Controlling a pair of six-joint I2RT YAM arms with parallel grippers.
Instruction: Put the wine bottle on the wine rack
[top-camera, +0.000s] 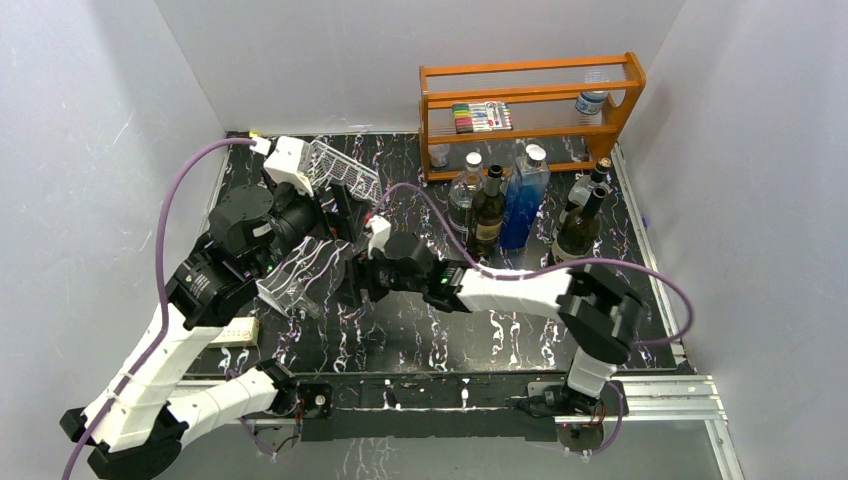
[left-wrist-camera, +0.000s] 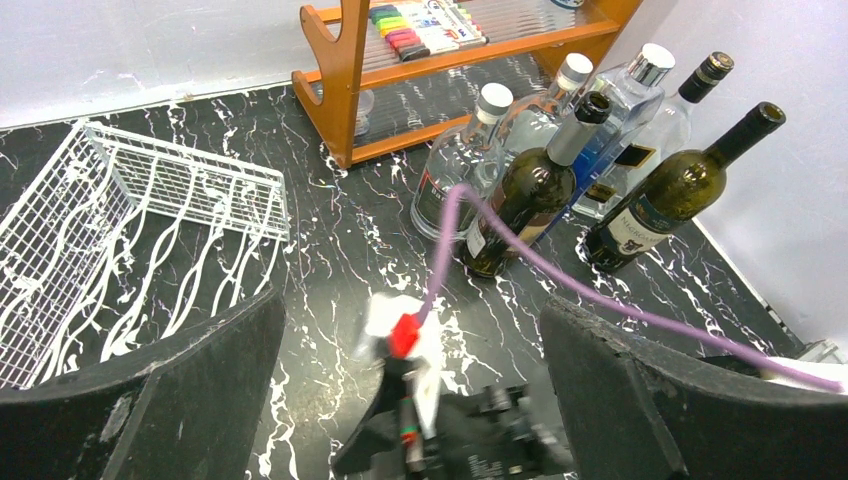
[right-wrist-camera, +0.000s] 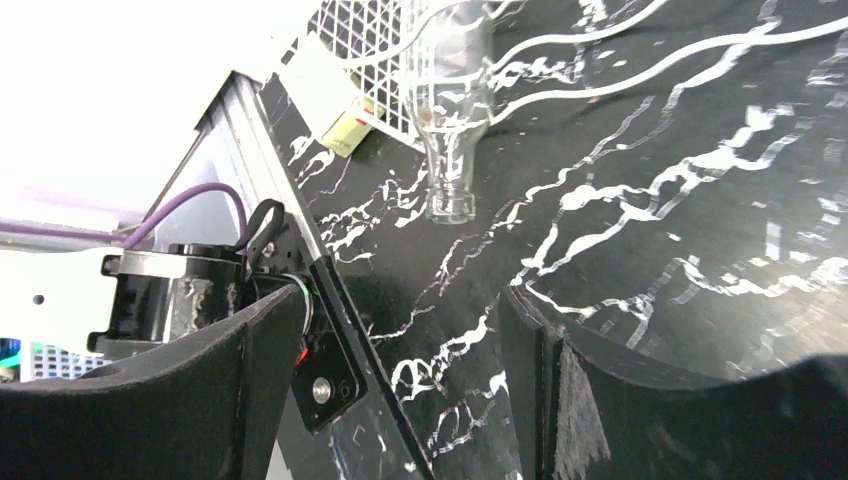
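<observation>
Lying on its side in the wine rack (right-wrist-camera: 370, 30) at the left of the tabletop (right-wrist-camera: 700, 200), the clear wine bottle (right-wrist-camera: 455, 110) points its neck at the right tool (right-wrist-camera: 400, 300), whose fingers stand apart, off the glass. The left tool (left-wrist-camera: 410, 310) gapes empty. A clipped neck could roll the bottle off.

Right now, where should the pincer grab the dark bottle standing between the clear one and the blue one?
Probably the slim neck of the dark bottle. It stands upright, with the clear bottle and the blue bottle crowding its body on both sides, while the necks leave gaps. Come from the near side, where no other bottle stands in front.
</observation>
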